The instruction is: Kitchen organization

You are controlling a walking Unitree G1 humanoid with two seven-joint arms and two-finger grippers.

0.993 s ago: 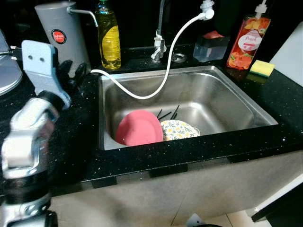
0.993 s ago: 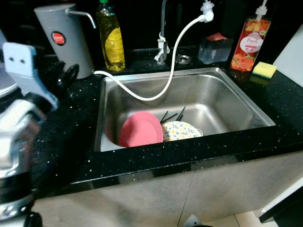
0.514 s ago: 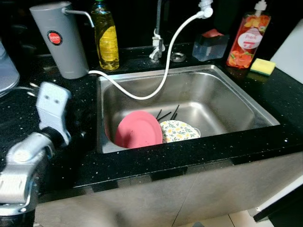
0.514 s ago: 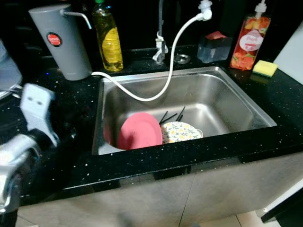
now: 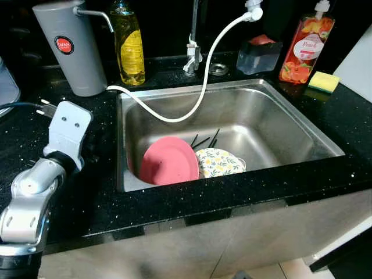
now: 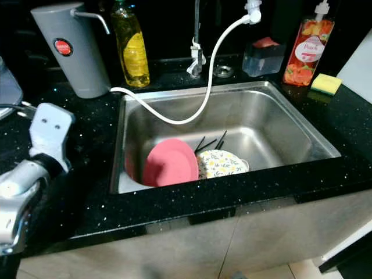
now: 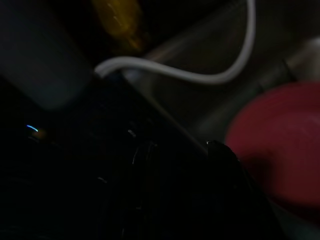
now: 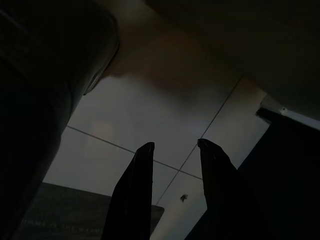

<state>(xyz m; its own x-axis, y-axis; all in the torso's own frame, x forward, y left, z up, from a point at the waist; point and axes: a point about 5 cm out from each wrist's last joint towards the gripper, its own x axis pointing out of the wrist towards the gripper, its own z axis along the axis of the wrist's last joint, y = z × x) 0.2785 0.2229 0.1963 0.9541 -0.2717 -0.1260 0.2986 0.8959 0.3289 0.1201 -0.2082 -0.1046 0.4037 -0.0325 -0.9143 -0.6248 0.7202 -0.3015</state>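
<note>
Stainless sink (image 5: pixel 279 110) w/ a pink plate (image 5: pixel 169 162) leaning near its front-left corner, a floral plate (image 5: pixel 218 162) touching it on the right, and dark utensils (image 5: pixel 204 140) just behind both. White hose (image 5: pixel 197 99) loops from the tap over the basin to the grey dispenser. Black tabletop (image 5: pixel 93 192) carries a grey dispenser (image 5: pixel 68 46), yellow soap bottle (image 5: pixel 129 43), red soap bottle (image 5: pixel 301 49) and a sponge (image 5: pixel 322 82).

Left hand (image 7: pixel 175 195) is over the tabletop left of the sink, aimed toward the back of the counter; too dark, can't tell if its fingers are spread. Right hand (image 8: pixel 172 195) hangs idle above floor tiles, fingers apart, holding nothing.

Progress looks early: dishes are in the sink, nothing gripped. Prob. all the sorting remains.
</note>
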